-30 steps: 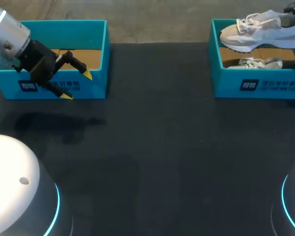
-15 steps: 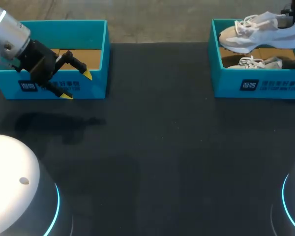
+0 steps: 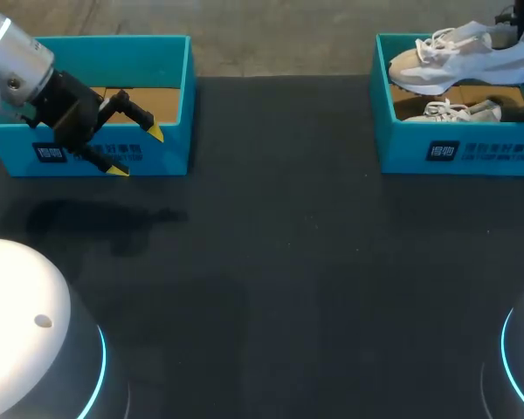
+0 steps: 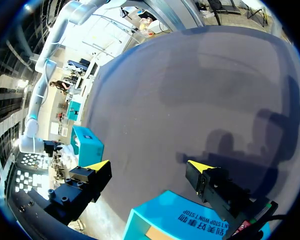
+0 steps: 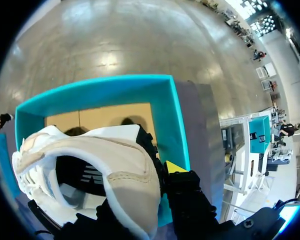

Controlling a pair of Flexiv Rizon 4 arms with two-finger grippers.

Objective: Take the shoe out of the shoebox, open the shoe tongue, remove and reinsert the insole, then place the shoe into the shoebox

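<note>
Arm at 10 o'clock: the left gripper (image 3: 136, 151) hangs over the front wall of the left box (image 3: 122, 61), fingers pointing toward 4 o'clock.
Left end effector: fingers of the left gripper are spread wide, the yellow tips well apart. Nothing is held. In the wrist view a teal wall of the left box lies under the gap.
Box at 10 o'clock: the left box is teal and open-topped, with a brown cardboard floor showing inside.
Surface: the table (image 3: 279, 262) is dark and matte. The left arm's shadow falls on it toward 9 o'clock.
Box at 2 o'clock: the shoebox (image 3: 402, 148) is teal and open-topped, well apart from the left box.
Task object: the shoe (image 3: 458, 63) is beige and white, with white laces. It is held above the shoebox, over its far wall, sole down, toe toward 9 o'clock and heel toward 3 o'clock.
Box contents: a second shoe (image 3: 454, 111) lies inside the shoebox, under the held shoe.
Right end effector: the right gripper (image 5: 142, 175) grips the shoe at the heel. One yellow tip sits against the outside of the heel collar; the other finger's tip is hidden by the shoe.
</note>
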